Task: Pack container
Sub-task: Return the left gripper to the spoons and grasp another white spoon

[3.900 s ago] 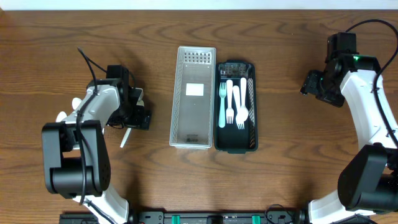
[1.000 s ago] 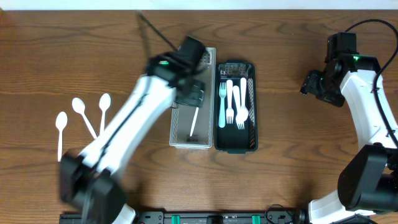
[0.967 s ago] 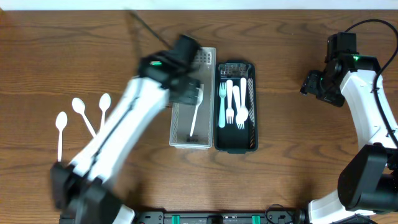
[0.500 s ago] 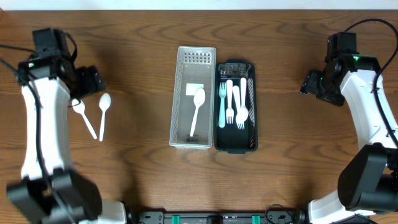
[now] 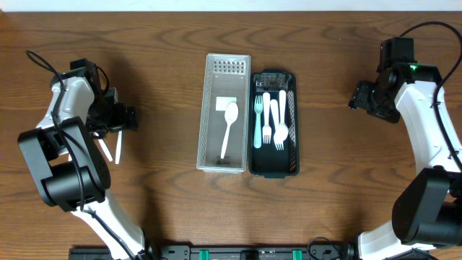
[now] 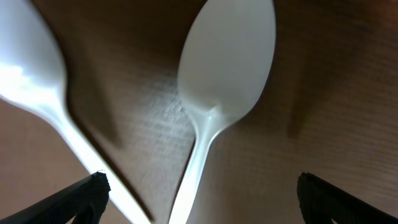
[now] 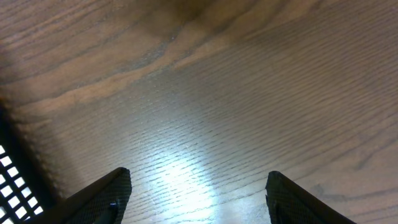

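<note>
Scanning the overhead view first, I see my left pincer [image 5: 121, 118] low over two white plastic spoons [image 5: 117, 149] on the wooden tabletop [image 5: 166, 65]. They lie well apart from the clear rectangular plastic basket [image 5: 205, 94], which already holds one white spoon [image 5: 228, 128]; just beside it, the black tray [image 5: 294, 148] carries the pale forks [image 5: 271, 119]. From the left wrist, that pincer [image 6: 200, 186] gapes as wide as it goes and holds nothing, its tips either side of the nearer spoon [image 6: 227, 68]. The second spoon [image 6: 31, 68] slants in close, so I judge that closing could pinch both handles or flick one away. From the right wrist, the right pincer [image 7: 196, 186] stands open and empty over bare wood, and poses little risk unless it swings inward.
</note>
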Action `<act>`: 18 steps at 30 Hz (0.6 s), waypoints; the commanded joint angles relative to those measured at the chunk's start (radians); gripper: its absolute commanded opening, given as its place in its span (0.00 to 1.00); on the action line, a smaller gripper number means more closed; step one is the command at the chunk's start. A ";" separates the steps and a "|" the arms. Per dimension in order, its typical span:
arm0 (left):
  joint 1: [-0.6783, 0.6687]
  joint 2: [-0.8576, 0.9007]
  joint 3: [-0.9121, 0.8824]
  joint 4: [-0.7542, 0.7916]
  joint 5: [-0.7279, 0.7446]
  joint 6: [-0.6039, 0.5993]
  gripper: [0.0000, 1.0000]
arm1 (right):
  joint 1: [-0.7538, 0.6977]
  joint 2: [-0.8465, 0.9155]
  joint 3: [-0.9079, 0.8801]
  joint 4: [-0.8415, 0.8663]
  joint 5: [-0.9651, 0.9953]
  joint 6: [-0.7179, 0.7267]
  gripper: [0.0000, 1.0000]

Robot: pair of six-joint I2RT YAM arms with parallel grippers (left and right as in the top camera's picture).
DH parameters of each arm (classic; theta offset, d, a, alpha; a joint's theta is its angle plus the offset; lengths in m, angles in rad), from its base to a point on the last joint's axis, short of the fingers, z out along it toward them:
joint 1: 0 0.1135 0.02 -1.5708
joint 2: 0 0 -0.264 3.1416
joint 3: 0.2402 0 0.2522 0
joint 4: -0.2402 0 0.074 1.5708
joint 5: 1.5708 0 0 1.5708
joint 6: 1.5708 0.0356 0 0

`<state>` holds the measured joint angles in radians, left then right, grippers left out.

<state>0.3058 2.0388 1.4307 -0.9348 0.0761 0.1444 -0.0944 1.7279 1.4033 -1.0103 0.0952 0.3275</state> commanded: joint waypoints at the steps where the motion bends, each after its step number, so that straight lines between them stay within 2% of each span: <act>1: 0.001 0.018 0.000 0.007 0.023 0.073 0.98 | -0.005 0.009 -0.005 0.000 0.013 -0.014 0.72; 18: 0.001 0.055 -0.002 0.036 0.021 0.072 0.98 | -0.005 0.009 -0.005 -0.006 0.013 -0.014 0.73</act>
<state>0.3058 2.0792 1.4307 -0.8928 0.0914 0.2070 -0.0944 1.7279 1.4033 -1.0161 0.0952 0.3271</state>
